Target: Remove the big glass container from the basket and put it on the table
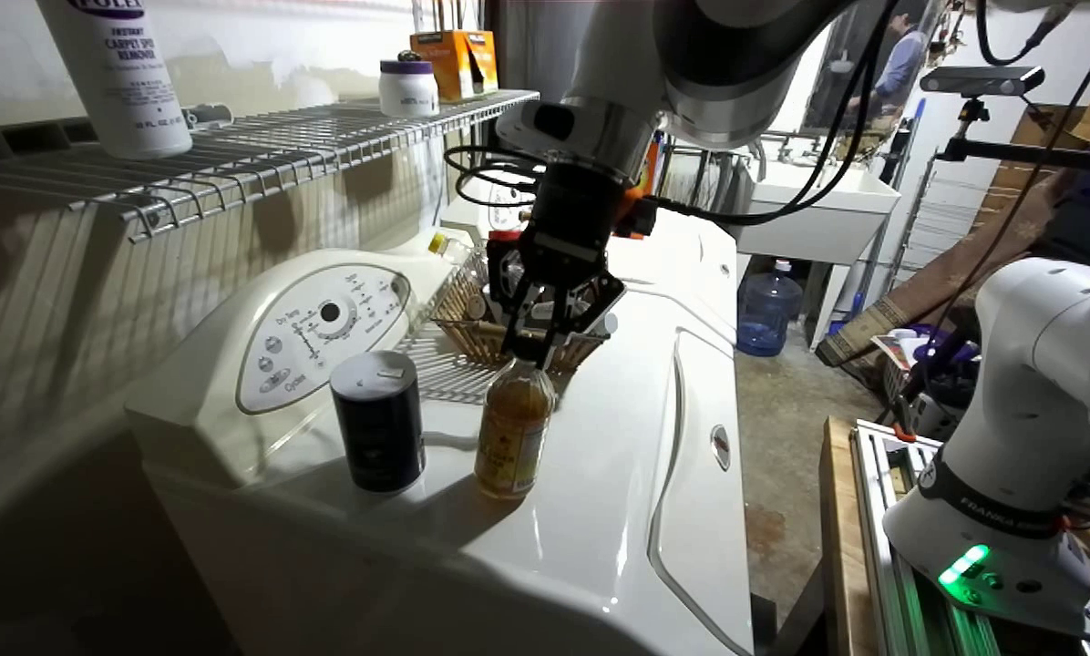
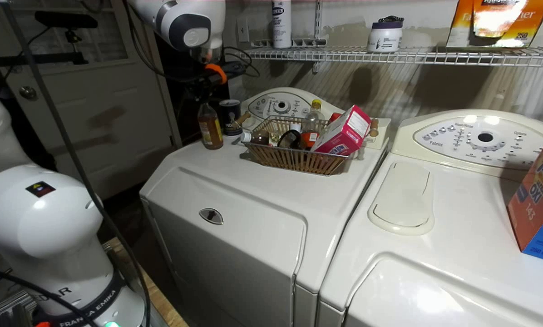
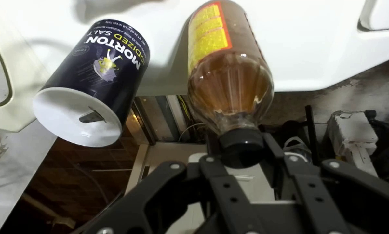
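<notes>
The big glass container is an amber bottle (image 1: 513,437) with a black cap, outside the basket near the end of the white appliance top, the table (image 1: 600,474). It also shows in an exterior view (image 2: 211,127) and the wrist view (image 3: 233,71). It is nearly upright and its base appears to rest on the surface. My gripper (image 1: 531,343) is above it, fingers against both sides of the cap, as the wrist view shows (image 3: 240,139). The brown woven basket (image 2: 294,159) sits beside it, holding several bottles and a pink box; it also shows in an exterior view (image 1: 466,339).
A dark salt canister (image 1: 378,433) stands close beside the bottle, on the dial panel's side. A white wire shelf (image 1: 262,150) runs along the wall above, bearing a spray bottle, a jar and an orange carton. The table's end edge (image 3: 298,91) is near the bottle.
</notes>
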You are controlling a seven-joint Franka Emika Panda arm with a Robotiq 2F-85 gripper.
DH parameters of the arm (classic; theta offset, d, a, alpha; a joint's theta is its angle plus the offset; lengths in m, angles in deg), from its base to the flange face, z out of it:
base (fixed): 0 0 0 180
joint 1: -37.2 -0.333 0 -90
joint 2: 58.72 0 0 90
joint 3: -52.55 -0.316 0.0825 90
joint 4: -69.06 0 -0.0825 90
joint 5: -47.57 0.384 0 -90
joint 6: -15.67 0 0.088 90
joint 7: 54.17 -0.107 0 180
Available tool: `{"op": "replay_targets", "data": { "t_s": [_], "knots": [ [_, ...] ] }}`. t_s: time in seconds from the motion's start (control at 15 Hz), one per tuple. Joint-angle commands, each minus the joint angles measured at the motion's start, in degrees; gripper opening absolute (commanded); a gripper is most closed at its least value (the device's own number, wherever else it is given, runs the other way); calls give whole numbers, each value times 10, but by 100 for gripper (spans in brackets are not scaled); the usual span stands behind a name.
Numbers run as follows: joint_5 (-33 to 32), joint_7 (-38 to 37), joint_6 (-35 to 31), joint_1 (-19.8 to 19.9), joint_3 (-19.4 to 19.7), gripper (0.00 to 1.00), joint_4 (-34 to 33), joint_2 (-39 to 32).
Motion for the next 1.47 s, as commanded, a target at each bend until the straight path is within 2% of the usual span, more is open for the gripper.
{"op": "replay_targets", "data": {
  "t_s": [0.0, 0.2, 0.27, 0.33, 0.67, 0.8, 1.07, 1.4],
  "knots": [
    [3, 21, 23, 24, -19, 10, -47, -26],
    [4, 25, 28, 33, -27, 10, -60, -40],
    [2, 22, 29, 35, -30, 60, -64, -43],
    [3, 23, 33, 37, -33, 61, -68, -46],
    [0, -6, 56, 41, -47, 95, -91, -32],
    [-21, -84, 78, 44, -52, 100, -88, -12],
    [-42, -253, 126, 36, -49, 100, -65, 46],
    [-93, -455, 166, 40, -70, 100, -21, 141]
  ]
}}
